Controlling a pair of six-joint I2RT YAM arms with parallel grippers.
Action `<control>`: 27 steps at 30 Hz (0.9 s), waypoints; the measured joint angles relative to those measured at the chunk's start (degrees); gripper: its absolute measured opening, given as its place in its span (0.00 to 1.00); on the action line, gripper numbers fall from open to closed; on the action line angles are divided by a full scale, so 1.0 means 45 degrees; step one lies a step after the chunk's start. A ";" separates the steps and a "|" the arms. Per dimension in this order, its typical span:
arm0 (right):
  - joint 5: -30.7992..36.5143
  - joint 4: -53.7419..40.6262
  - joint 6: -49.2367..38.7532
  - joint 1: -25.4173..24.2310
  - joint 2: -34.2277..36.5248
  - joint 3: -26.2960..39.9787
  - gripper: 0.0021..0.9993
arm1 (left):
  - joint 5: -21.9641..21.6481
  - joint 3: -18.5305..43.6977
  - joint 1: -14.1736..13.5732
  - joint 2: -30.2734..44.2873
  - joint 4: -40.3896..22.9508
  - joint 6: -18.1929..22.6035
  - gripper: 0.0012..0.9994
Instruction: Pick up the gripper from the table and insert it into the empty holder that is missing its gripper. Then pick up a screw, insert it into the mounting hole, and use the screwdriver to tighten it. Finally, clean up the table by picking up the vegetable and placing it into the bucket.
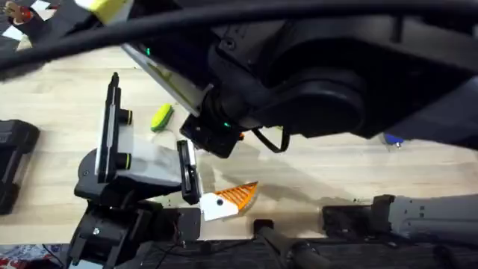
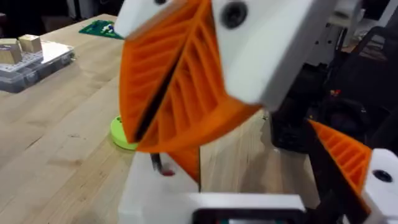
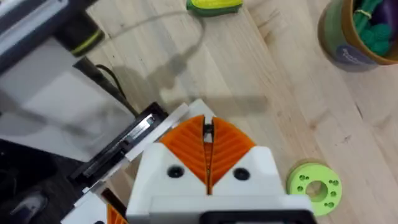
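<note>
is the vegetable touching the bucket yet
Apart. The right wrist view shows the vegetable lying on the table, with bare wood between it and the bucket.

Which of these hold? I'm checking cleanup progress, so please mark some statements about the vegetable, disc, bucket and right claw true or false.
1. The small oval yellow-green toy vegetable lies on the wooden table. True.
2. The bright green round disc with holes sits inside the round tan bucket. False: it lies on the table.
3. The bucket is empty. False: green items are in it.
4. The right claw has its orange ribbed pads together. True.
</note>
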 joint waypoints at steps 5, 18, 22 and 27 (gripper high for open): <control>0.0005 0.0016 -0.0002 0.0000 -0.0434 -0.0002 0.01 | 0.0000 0.0000 0.0000 -0.0002 0.0000 0.0003 0.99; 0.0000 0.0025 0.0076 0.0000 -0.0739 -0.0440 0.01 | 0.0000 0.0000 0.0000 0.0000 0.0000 0.0003 0.99; 0.0000 0.0089 0.0104 0.0000 -0.0739 -0.0459 0.01 | 0.0000 0.0000 0.0000 -0.0003 0.0000 0.0003 0.99; 0.0002 0.0173 0.0202 0.0045 -0.0739 -0.0464 0.01 | 0.0000 0.0000 0.0000 -0.0002 0.0000 0.0003 0.99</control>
